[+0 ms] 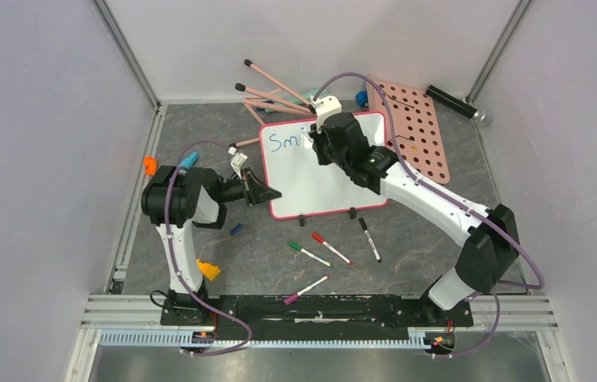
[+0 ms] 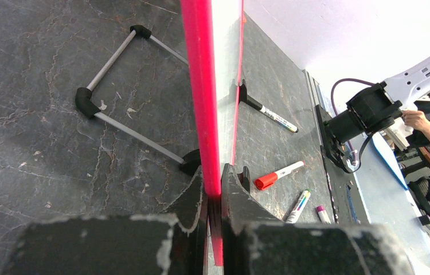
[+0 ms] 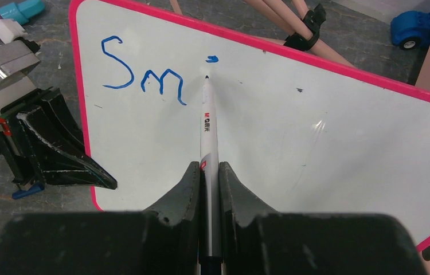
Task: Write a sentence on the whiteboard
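At 6 o'clock of the board (image 1: 311,187), loose markers (image 1: 331,248) lie on the surface (image 1: 415,243). Left arm (image 1: 180,199) folds inward, left fingers (image 2: 192,197) clamped on its rim at 8 o'clock. Right arm (image 1: 431,199) stretches across, right fingers (image 3: 181,189) pinching a pen (image 3: 207,114), tip beside blue "Sm" (image 3: 144,77). Pegboard (image 1: 416,127) lies close at 2 o'clock.

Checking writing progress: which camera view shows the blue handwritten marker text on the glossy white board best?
Right wrist: the blue handwritten marker text reads "Sm" plus a dot, large and clear. Top external shows it tiny beside the right arm. Left wrist shows only the glossy white board's rim, edge-on.
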Motion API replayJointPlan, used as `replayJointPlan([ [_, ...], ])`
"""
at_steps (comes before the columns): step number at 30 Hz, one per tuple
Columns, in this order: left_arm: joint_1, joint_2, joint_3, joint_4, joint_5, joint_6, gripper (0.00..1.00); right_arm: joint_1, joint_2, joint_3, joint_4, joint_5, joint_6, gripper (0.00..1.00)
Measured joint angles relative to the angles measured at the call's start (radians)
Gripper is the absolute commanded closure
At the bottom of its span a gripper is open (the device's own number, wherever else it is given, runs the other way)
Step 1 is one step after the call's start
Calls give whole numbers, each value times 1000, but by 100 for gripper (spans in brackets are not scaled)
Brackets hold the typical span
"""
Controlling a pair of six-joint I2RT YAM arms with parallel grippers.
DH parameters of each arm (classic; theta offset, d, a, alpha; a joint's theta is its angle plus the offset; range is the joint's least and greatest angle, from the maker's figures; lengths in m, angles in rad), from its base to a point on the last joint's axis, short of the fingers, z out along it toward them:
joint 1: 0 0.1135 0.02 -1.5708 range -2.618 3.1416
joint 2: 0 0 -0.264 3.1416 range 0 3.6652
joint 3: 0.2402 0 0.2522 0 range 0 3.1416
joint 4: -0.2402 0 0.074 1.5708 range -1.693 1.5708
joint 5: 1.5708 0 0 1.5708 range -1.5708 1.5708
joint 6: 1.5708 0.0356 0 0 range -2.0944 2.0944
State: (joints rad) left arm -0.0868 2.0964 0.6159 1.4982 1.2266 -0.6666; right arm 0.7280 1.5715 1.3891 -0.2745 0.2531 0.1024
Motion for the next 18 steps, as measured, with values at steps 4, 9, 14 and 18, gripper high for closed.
replayJointPlan([
  [4, 0, 0, 0, 0, 0, 0, 98, 0, 18, 0, 0, 10, 0, 100],
  [9, 0, 0, 0, 0, -2, 0, 98, 0, 26, 2, 0, 14, -1, 100],
  [14, 0, 0, 0, -1, -2, 0, 98, 0, 29, 5, 0, 15, -1, 100],
  [18, 0, 0, 0, -1, -2, 0, 98, 0, 29, 7, -1, 14, -1, 100],
])
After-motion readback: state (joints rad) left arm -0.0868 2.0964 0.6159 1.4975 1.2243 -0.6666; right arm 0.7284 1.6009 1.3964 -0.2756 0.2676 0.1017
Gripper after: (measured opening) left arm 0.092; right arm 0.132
